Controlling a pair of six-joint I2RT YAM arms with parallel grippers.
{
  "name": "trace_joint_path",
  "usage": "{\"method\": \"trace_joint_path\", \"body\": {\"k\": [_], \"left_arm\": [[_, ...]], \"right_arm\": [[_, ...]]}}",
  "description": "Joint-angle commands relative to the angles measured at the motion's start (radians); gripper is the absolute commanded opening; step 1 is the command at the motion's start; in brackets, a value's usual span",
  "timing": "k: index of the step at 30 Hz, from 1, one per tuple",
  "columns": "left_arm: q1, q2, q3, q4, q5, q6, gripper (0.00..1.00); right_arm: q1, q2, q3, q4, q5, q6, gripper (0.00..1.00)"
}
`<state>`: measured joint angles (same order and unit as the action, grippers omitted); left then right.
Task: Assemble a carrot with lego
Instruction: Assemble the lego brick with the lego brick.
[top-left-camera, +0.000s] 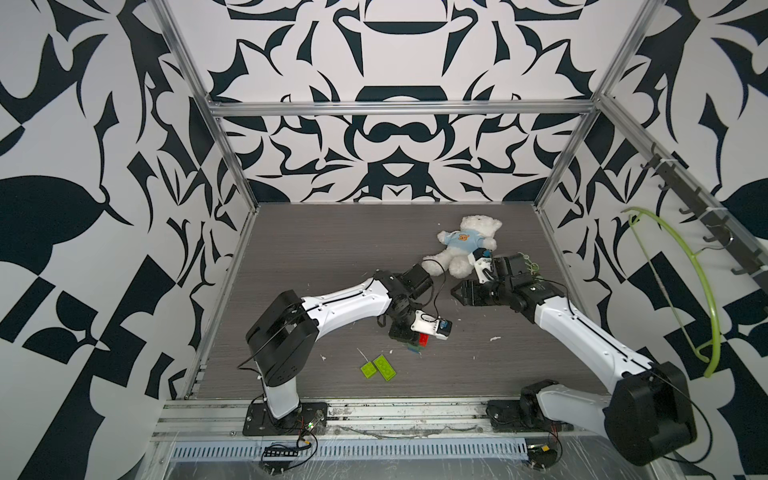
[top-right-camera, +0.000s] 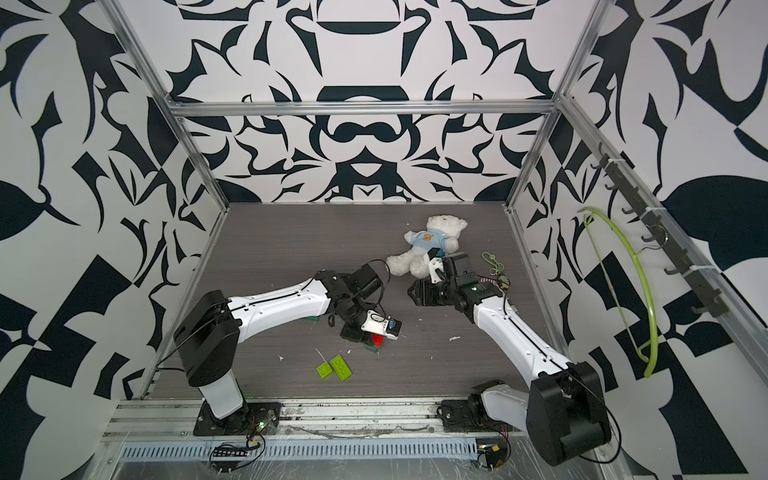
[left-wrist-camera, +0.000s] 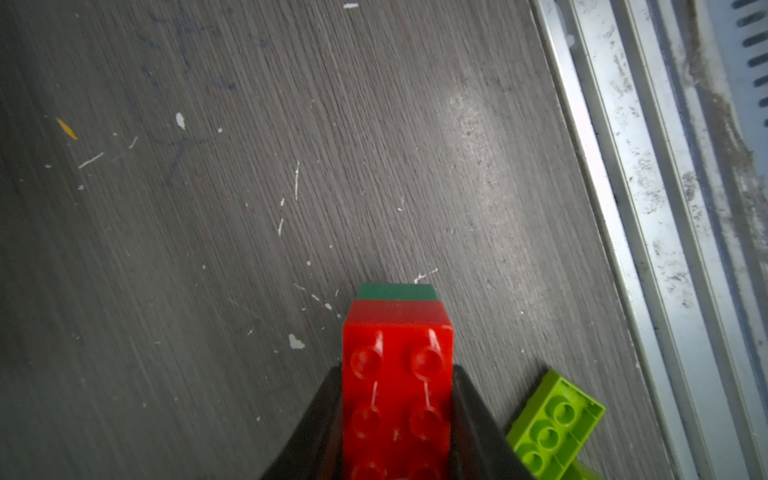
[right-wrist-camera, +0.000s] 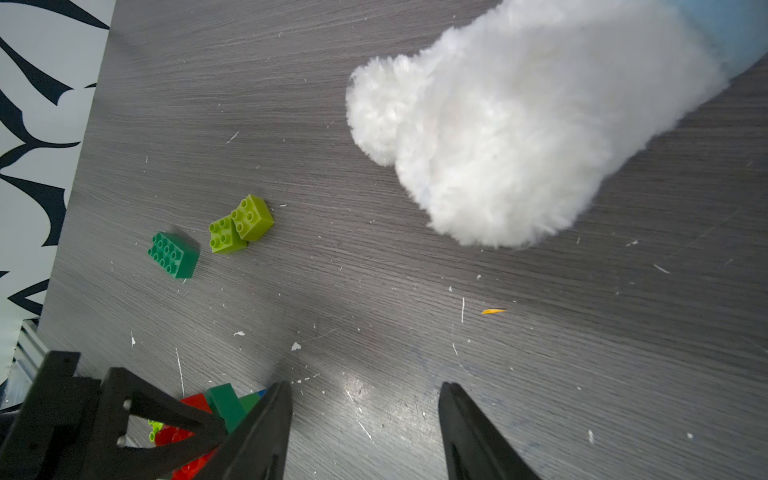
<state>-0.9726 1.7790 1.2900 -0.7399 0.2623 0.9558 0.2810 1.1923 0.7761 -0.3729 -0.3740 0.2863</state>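
Over table (left-wrist-camera: 208, 208), L end effector (left-wrist-camera: 397, 370) clamps red brick (left-wrist-camera: 397, 332); R end effector (right-wrist-camera: 365, 386) half-open, empty.

Red-topped dark green stack (left-wrist-camera: 397, 374) (partly built), two lime bricks (top-left-camera: 384, 368) flat nearby

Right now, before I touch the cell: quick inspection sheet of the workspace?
Surface: grey wood-grain tabletop, scattered white flecks.
Job's things: red-and-dark-green stack in the left claw; two lime bricks near the front edge; dark green brick and two lime square bricks loose.
Clutter: white teddy bear; green cord by the right arm.
Grippers: left claw shut on the stack; right claw open, empty.
Cables: black cable looping off the left arm.
Surroundings: patterned walls, aluminium frame, lime hanger on a hook rail.
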Motion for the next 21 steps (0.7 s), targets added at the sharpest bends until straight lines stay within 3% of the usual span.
{"method": "trace_joint_path", "body": {"k": [1,8,21], "left_arm": [[-0.002,-0.001,-0.011,-0.026,-0.01,-0.017,0.29],[-0.01,0.004,0.022,-0.051,-0.028,-0.015,0.35],[-0.012,-0.02,0.031,-0.041,-0.027,-0.019,0.36]], "right_arm": [[-0.005,0.002,0.005,0.014,-0.008,-0.004,0.61],[-0.005,0.003,0.003,0.014,-0.007,-0.005,0.61],[-0.005,0.003,0.002,0.015,-0.006,-0.005,0.61]]}}
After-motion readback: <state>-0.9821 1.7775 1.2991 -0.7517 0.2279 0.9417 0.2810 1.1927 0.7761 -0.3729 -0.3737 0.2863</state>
